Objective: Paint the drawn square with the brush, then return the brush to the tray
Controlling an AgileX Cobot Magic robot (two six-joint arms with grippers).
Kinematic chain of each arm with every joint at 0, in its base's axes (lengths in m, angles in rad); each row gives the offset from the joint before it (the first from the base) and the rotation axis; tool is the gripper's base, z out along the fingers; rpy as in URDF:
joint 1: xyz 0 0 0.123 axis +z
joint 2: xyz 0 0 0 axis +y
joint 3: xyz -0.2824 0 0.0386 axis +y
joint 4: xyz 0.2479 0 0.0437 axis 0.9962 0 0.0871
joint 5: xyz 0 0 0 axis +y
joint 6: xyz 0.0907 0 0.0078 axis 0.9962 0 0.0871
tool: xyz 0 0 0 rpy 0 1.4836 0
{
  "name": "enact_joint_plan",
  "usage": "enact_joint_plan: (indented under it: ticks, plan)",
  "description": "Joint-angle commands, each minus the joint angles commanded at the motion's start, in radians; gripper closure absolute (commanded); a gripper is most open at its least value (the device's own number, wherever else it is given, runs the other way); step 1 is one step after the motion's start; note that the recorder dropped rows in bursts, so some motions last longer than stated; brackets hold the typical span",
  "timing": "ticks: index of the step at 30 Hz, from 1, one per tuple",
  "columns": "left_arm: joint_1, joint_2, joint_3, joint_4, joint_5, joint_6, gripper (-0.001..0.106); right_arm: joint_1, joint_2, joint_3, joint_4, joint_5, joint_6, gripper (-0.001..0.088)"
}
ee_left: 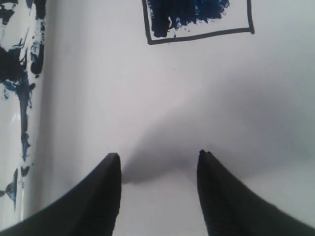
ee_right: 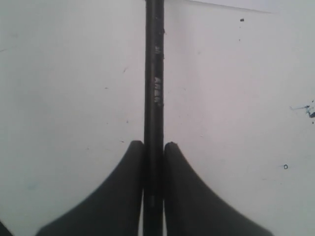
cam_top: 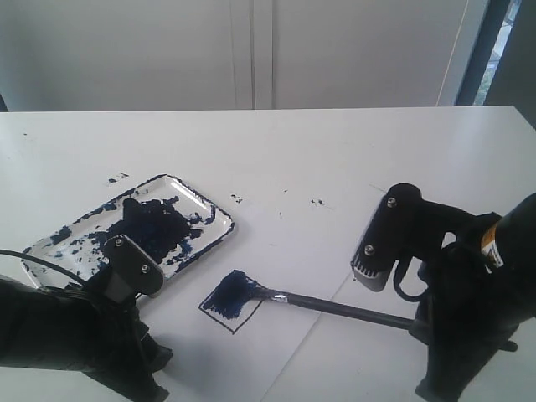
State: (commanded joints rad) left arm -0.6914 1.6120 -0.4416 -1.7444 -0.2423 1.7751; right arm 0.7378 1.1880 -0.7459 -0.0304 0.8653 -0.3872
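The drawn square (cam_top: 230, 301) lies on white paper near the front, its far part filled with dark blue paint; the left wrist view shows its blue-smeared outline (ee_left: 199, 22). The brush (cam_top: 335, 307) stretches from the right arm to the square, bristle tip resting on the square's far part. My right gripper (ee_right: 153, 143) is shut on the brush's black handle (ee_right: 154, 73). The tray (cam_top: 75, 236), white and smeared with blue-black paint, sits left of the square. My left gripper (ee_left: 158, 156) hovers open over bare paper in front of the square, holding nothing.
The white paper sheet (cam_top: 285, 251) covers the middle of the table. Small dark paint specks (cam_top: 316, 202) dot the surface beyond the square. The left arm (cam_top: 75, 327) fills the front left corner, the right arm (cam_top: 461, 293) the front right.
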Motion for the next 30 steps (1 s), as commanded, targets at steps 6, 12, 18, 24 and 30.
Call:
enact_joint_plan:
  ticks: [6, 12, 18, 24, 30]
  plan:
    - [0.0, 0.0, 0.0, 0.0, 0.0, 0.0, 0.052, 0.0, 0.0, 0.0, 0.187, 0.079, -0.166, 0.0868]
    - [0.0, 0.0, 0.0, 0.0, 0.0, 0.0, 0.052, 0.0, 0.0, 0.0, 0.03, 0.024, -0.031, 0.0868]
    - [0.0, 0.0, 0.0, 0.0, 0.0, 0.0, 0.052, 0.0, 0.0, 0.0, -0.052, 0.019, 0.039, 0.0868]
    - [0.0, 0.0, 0.0, 0.0, 0.0, 0.0, 0.052, 0.0, 0.0, 0.0, 0.03, 0.053, -0.026, 0.0868]
    - [0.0, 0.0, 0.0, 0.0, 0.0, 0.0, 0.052, 0.0, 0.0, 0.0, 0.134, 0.11, -0.112, 0.0868]
